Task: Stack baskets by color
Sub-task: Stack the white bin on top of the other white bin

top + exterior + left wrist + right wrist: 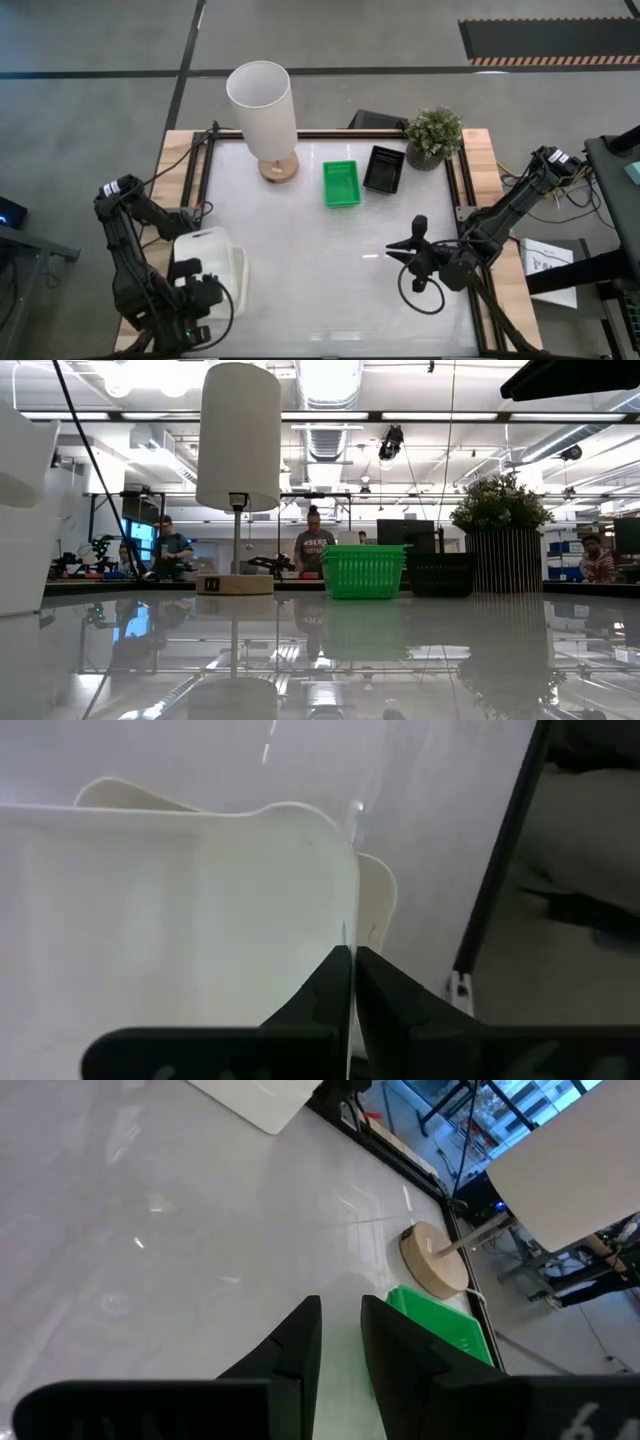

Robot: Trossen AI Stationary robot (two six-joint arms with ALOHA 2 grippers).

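Observation:
A large translucent white basket [215, 262] is at the table's near left, and my left gripper [352, 955] is shut on its wall. A second white rim [382, 890] shows just beyond the held one. In the low view the white basket [20, 510] fills the left edge, tilted. A small green basket [341, 184] and a black one [384, 168] rest side by side on their bottoms at the far middle. My right gripper [405, 240] hovers open over the table's right part, holding nothing. My left gripper pinches the white basket's side wall at its rim [346, 925], one finger inside the basket and one outside. The fingers come from above, pointing steeply down. Whether the basket is lifted clear of the table, I cannot tell.
A tall white lamp [262, 115] on a wooden foot stands at the far left, and a potted plant [433, 135] at the far right beside the black basket. A black frame [190, 170] runs along the table's sides. People sit in the room behind.

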